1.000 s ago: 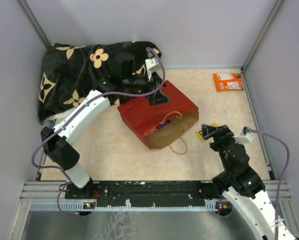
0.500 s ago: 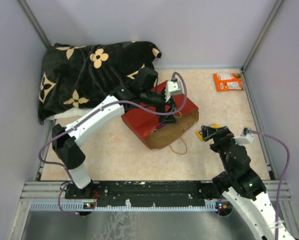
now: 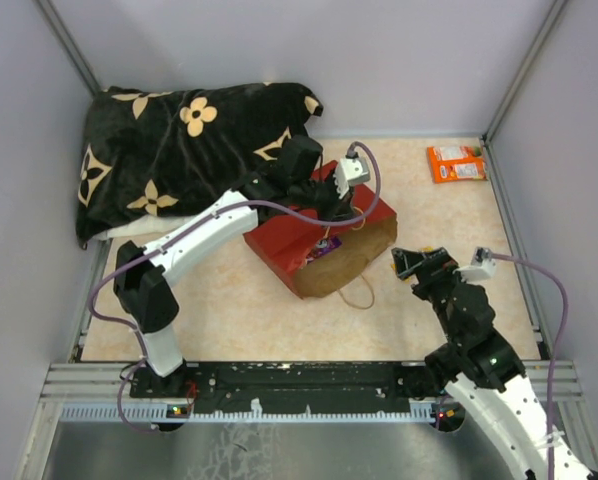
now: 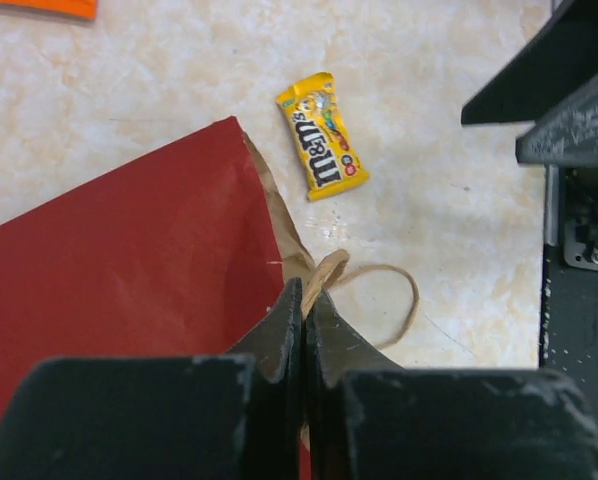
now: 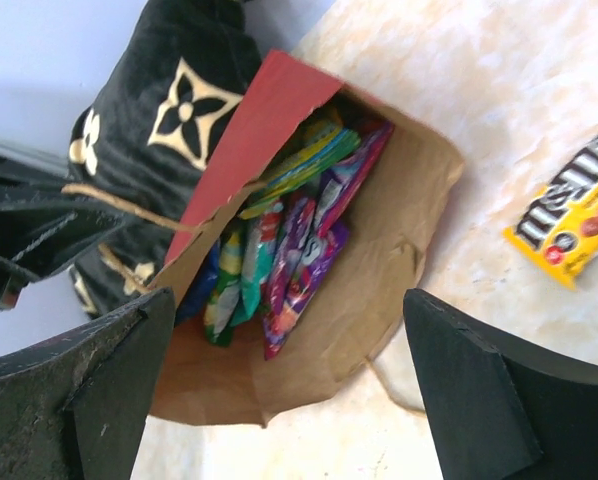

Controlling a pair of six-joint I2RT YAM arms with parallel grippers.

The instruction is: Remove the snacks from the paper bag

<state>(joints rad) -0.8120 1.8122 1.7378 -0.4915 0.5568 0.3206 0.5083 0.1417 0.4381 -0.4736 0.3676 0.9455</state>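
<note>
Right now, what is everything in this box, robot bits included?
paper bag: one, red, brown inside, on its side mid-table
snacks: several, green, teal, purple, blue, inside the bag's mouth
M&M's pack: one, yellow, on the table beside the bag's mouth
orange packet: one, far right corner
pillow: one, black with tan flowers, far left corner
table: one, beige marbled
left gripper: black, shut on the bag's upper cord handle
right gripper: black, open, facing the bag's mouth

The top camera looks steeply down from high at the near side over the whole bench (image 3: 229,300), the left wrist camera hangs close over the edge of the red paper bag (image 4: 109,250), facing down, and the right wrist camera looks closely into its mouth — both sharing the yellow M&M's pack (image 4: 321,135).
</note>
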